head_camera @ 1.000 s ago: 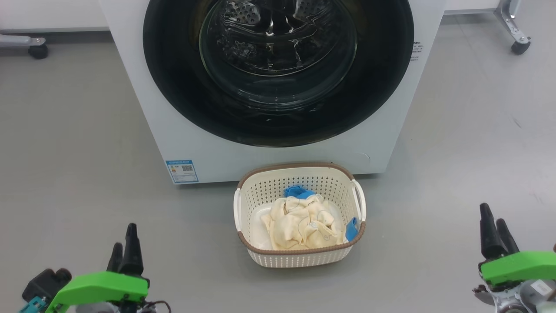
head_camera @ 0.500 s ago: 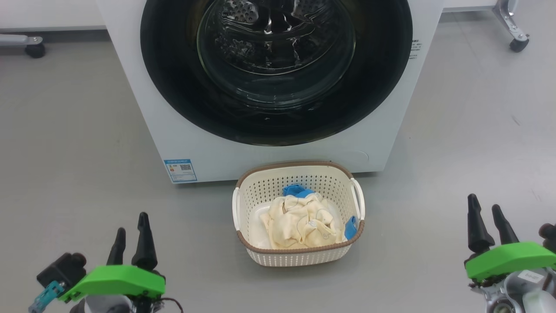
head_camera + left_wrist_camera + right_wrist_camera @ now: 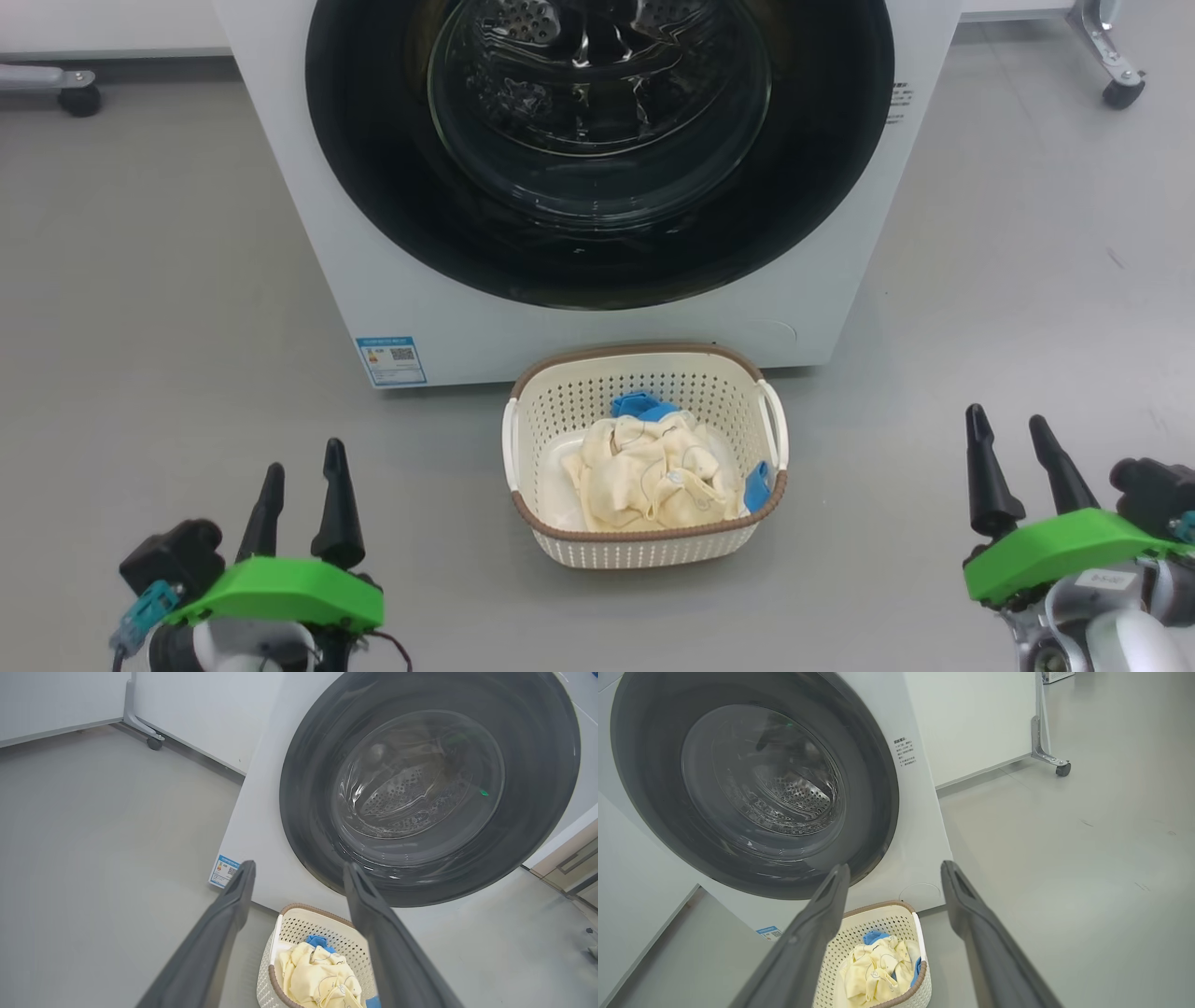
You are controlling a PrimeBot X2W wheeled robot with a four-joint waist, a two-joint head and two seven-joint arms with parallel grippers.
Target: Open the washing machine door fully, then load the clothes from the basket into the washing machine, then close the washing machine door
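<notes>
Nearest, at the lower corners of the head view, the left gripper (image 3: 303,459) and right gripper (image 3: 1006,417), each two long dark tapering fingers on a bright green mount, are cut off below by the frame edge. Both have their fingers spread apart, holding and touching nothing. Between them and farther off, the small cream perforated plastic basket (image 3: 644,553) with a brown rim sits on the grey floor (image 3: 140,280), just in front of the machine. The cream-yellow and bright blue clothes (image 3: 649,471) lie heaped inside, the blue pieces largely buried. Behind stands the big white front-loading washing machine (image 3: 345,280), its top cut off. Its round, glossy black-rimmed door (image 3: 373,187) appears shut flat against the front, and reflections blur the steel drum behind its glass.
</notes>
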